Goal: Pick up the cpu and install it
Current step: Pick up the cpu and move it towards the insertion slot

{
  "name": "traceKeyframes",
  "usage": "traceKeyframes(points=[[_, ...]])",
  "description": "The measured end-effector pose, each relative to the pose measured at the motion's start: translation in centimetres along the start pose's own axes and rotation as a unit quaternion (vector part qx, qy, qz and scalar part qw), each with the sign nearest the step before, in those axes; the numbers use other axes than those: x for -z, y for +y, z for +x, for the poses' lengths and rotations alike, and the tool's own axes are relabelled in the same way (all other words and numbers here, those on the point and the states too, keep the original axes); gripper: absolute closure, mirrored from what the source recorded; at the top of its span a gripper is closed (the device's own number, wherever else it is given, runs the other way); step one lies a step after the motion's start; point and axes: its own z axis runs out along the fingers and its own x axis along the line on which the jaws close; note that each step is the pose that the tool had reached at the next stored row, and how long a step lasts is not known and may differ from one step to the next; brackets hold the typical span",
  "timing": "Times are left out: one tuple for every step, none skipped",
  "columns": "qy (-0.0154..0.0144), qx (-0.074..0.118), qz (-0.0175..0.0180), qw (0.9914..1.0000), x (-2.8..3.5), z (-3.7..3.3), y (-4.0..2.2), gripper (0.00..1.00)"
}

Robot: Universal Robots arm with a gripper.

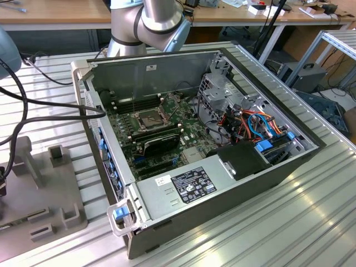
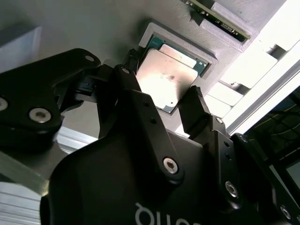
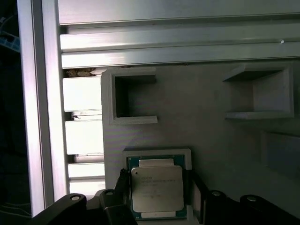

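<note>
The cpu (image 2: 169, 78) (image 3: 157, 188), a small square chip with a dull silver top on a green board, lies flat in a shallow recess of a grey fixture (image 3: 211, 145). In both wrist views my gripper (image 2: 164, 80) (image 3: 158, 183) stands over it, open, one black finger on each side of the chip and close to its edges. The chip still rests in the recess. In the exterior view the motherboard's square socket (image 1: 149, 118) with a dark centre lies inside the opened computer case (image 1: 167, 67).
The grey fixture (image 1: 44, 183) with raised blocks stands at the exterior view's left beside the case. Black cables (image 1: 50, 105) run across above it. A grey power-supply box (image 1: 186, 186) and drive cage (image 1: 222, 94) fill the case's near and right parts. Ribbed aluminium table (image 1: 289, 222) all around.
</note>
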Motion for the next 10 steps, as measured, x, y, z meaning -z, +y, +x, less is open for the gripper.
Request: traceKeyframes(points=[[0.0,0.0,0.0,1.0,0.0,0.05,0.0,0.38],[0.0,0.0,0.0,1.0,0.0,0.1,0.0,0.38],[0.0,0.0,0.0,1.0,-0.01,0.11,-0.01,0.38],[0.0,0.0,0.0,1.0,-0.03,0.11,-0.01,0.38],[0.0,0.0,0.0001,1.0,-0.06,0.12,-0.01,0.38],[0.0,0.0,0.0001,1.0,-0.09,0.13,-0.01,0.38],[0.0001,0.0,0.0002,1.0,-0.1,0.14,-0.01,0.38],[0.0001,0.0,0.0003,1.0,-0.11,0.14,-0.01,0.38],[0.0001,0.001,0.0003,1.0,-0.13,0.14,-0.01,0.38],[0.0001,0.001,0.0003,1.0,-0.16,0.14,-0.01,0.38]])
